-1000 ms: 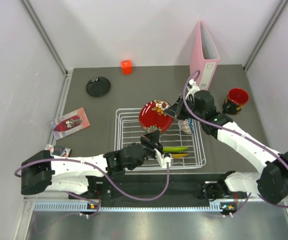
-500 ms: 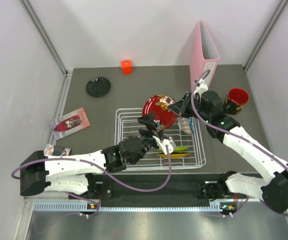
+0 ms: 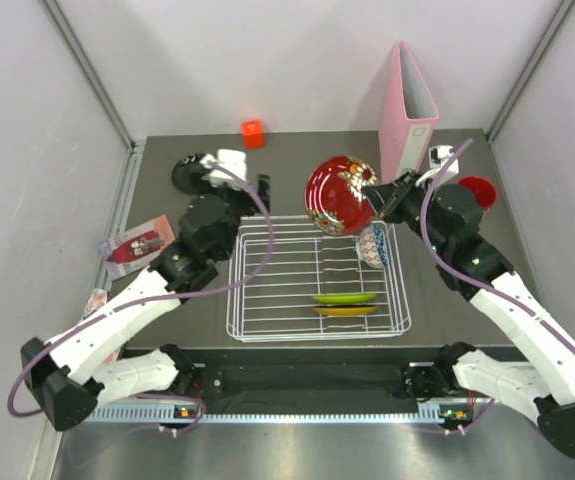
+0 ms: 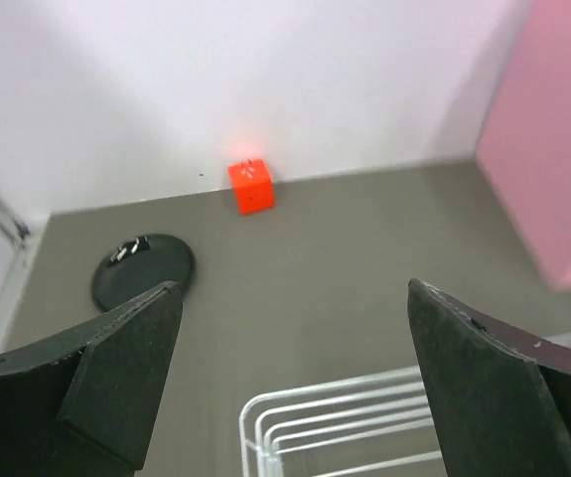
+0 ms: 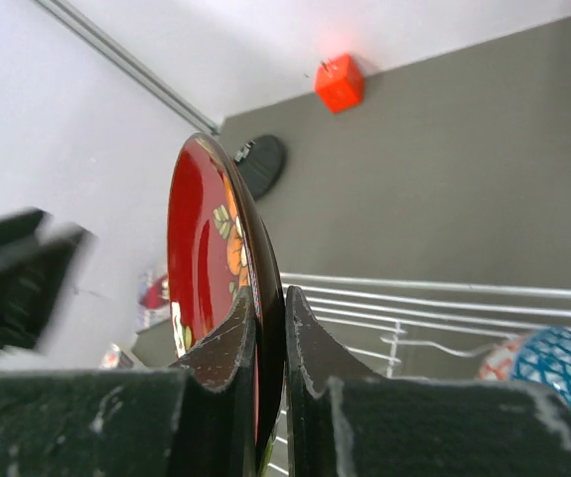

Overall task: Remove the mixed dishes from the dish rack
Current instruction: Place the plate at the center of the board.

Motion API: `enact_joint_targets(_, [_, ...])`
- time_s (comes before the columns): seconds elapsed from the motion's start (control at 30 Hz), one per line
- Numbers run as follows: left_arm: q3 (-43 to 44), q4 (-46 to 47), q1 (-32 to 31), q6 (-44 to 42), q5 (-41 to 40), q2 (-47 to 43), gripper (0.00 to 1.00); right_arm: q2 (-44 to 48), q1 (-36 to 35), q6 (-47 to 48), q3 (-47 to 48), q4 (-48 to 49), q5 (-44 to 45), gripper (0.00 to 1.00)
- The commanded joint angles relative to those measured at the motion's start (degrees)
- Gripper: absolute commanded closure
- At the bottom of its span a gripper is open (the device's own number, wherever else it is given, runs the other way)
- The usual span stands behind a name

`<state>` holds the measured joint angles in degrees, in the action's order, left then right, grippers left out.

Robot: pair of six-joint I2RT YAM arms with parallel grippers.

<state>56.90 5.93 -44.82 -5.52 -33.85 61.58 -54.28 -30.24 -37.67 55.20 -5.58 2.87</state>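
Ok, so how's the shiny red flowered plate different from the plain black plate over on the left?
The glossy red flower-patterned round plate stands on edge in the air, clamped in the right hand; the plain black round plate lies flat on the grey table, no hand touching it. The red plate carries a bright floral pattern; the black plate looks plain. Both are round plates.

The red plate [image 5: 201, 268] is glossy and lacquer-smooth, with light glinting off it. The rack [image 3: 267, 219] is thin white-coated wire on a matt grey table [image 3: 297, 170]; my right fingers [image 5: 310, 358] are matt black, scuffed plastic.
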Motion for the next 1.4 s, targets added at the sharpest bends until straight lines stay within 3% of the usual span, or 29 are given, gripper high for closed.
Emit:
enact_joint_targets(0.0, [2.6,-1.08,4.38,17.8,-3.52,-3.14,0.01,1.37,-0.17,2.43,2.02,-0.83,0.91,1.0])
enact_joint_targets(0.13, [4.88,-8.36,12.54,33.34,11.83,-1.39,0.01,0.14,-0.17,1.46,0.36,1.01,-1.99,1.0])
enact_joint_targets(0.17, [5.67,-9.26,16.56,40.78,15.61,-0.85,0.01,-0.03,-0.08,0.85,-0.09,2.15,-2.52,1.0])
enact_joint_targets(0.2, [5.85,-9.97,18.69,44.5,24.27,-0.15,0.01,-0.21,-0.17,0.76,-0.44,2.68,-2.7,1.0])
enact_joint_targets(0.27, [5.59,-10.16,25.61,55.46,33.54,2.74,0.01,-1.08,-0.08,1.19,-0.8,3.38,-2.7,1.0])
enact_joint_targets(0.3, [5.06,-8.76,27.75,59.1,46.02,4.06,0.01,-1.09,0.0,1.37,-0.8,3.47,-2.44,1.0])
enact_joint_targets(0.4, [2.87,-0.95,32.16,69.22,60.51,11.43,0.01,-1.62,0.97,2.16,-0.62,4.44,-2.7,1.0])
enact_joint_targets(0.6, [-2.32,23.74,32.07,84.25,73.91,19.09,0.05,-5.48,1.94,2.34,-0.01,6.8,-4.89,1.0])
enact_joint_targets(0.7, [-2.33,25.01,31.11,84.45,76.99,20.33,0.14,-8.29,2.73,1.02,-0.18,9.62,-7.35,1.0])
enact_joint_targets(0.73, [-2.15,24.92,30.67,83.75,77.43,20.25,0.27,-9.08,2.73,0.41,-0.01,10.24,-8.31,1.0])
enact_joint_targets(0.8, [-2.76,25.44,30.14,82.95,78.14,20.07,0.45,-11.28,2.73,-0.03,0.35,11.64,-8.94,1.0])
enact_joint_targets(0.83, [-3.46,26.23,30.05,82.86,78.06,19.98,0.65,-11.98,2.82,-0.38,0.87,11.91,-9.63,1.0])
enact_joint_targets(0.9, [-3.9,25.88,29.97,82.07,77.97,19.89,0.74,-13.74,2.73,-0.82,1.49,12.79,-10.34,1.0])
enact_joint_targets(0.93, [-3.99,25.97,29.96,81.72,78.14,19.98,0.71,-14.18,2.73,-1.52,1.58,13.23,-11.21,1.0])
enact_joint_targets(0.97, [-3.91,25.97,29.53,80.94,78.49,19.98,0.52,-14.71,2.82,-1.62,1.75,13.84,-11.48,1.0])
enact_joint_targets(1.07, [-3.47,23.96,28.65,78.75,78.93,20.25,0.24,-15.41,2.73,-2.76,2.02,14.98,-12.54,1.0])
enact_joint_targets(1.2, [-3.47,20.26,28.38,74.96,77.88,19.28,0.16,-14.89,2.82,-2.67,2.72,14.38,-12.19,1.0])
enact_joint_targets(1.37, [-3.12,17.01,28.38,71.26,76.65,18.4,0.17,-13.75,2.82,-2.32,3.16,13.67,-12.1,1.0])
